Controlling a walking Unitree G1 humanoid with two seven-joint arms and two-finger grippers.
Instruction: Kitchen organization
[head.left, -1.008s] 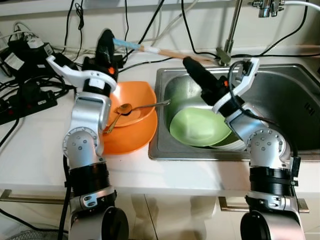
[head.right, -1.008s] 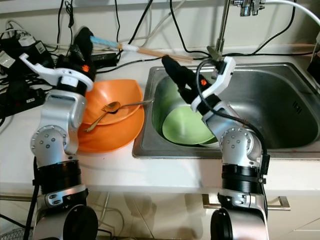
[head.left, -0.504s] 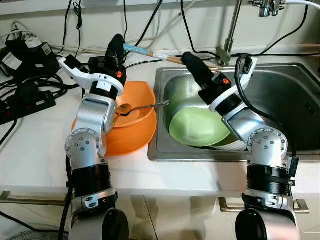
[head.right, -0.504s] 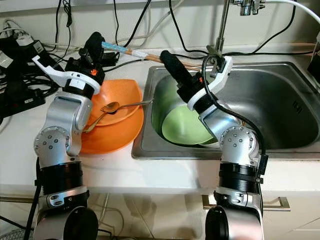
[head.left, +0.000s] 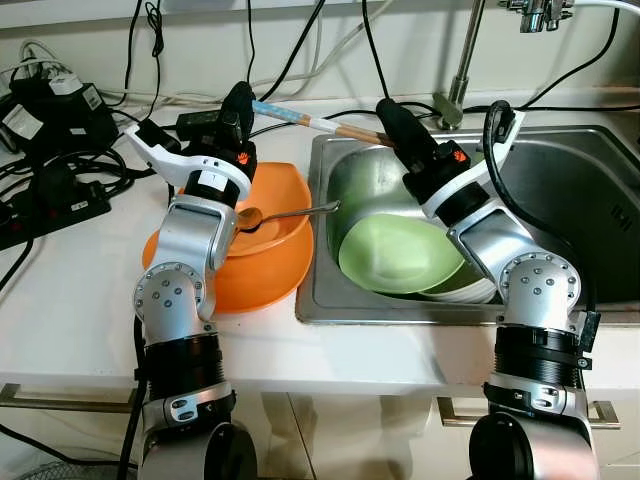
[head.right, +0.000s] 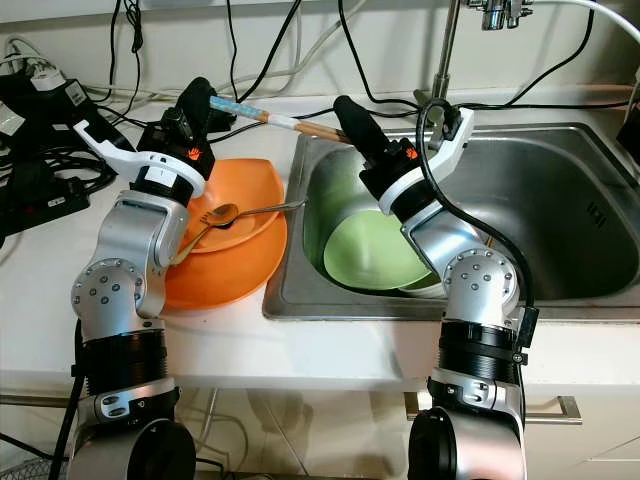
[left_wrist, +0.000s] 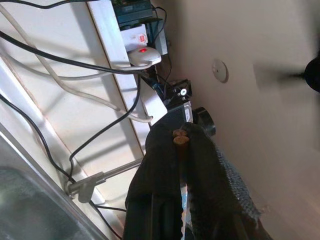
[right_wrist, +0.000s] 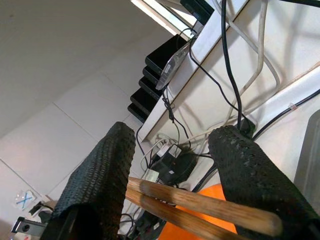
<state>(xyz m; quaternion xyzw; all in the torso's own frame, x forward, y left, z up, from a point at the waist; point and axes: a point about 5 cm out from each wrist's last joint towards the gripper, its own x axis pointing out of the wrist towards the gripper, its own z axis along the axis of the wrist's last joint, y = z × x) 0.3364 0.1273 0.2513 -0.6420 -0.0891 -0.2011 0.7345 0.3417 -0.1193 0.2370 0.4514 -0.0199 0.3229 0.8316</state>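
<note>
Since half a second ago, when our left gripper carried the pair of chopsticks behind the orange bowls, only our left arm has swung closer: the sticks now span from the counter to the back left corner of the sink, and our right gripper has come up around their wooden ends. In the right wrist view the two black fingers stand apart with the sticks lying between them, not yet pinched. Our left gripper is clenched on the pale, blue-tipped end; the left wrist view shows a wooden butt poking out between its closed fingers. We judge this as a hand-over in mid-air, with the right side about to take the chopsticks for sorting.

The spoon rests in the upper of two stacked orange bowls on the counter, and the green plate leans inside the sink over other dishes.

Hard to tell: whether the right fingers touch the sticks at all, since the head views hide the gap behind the gripper's body. What lies under the green plate is mostly covered; we make out only pale rims. The faucet is cut off at the top.
</note>
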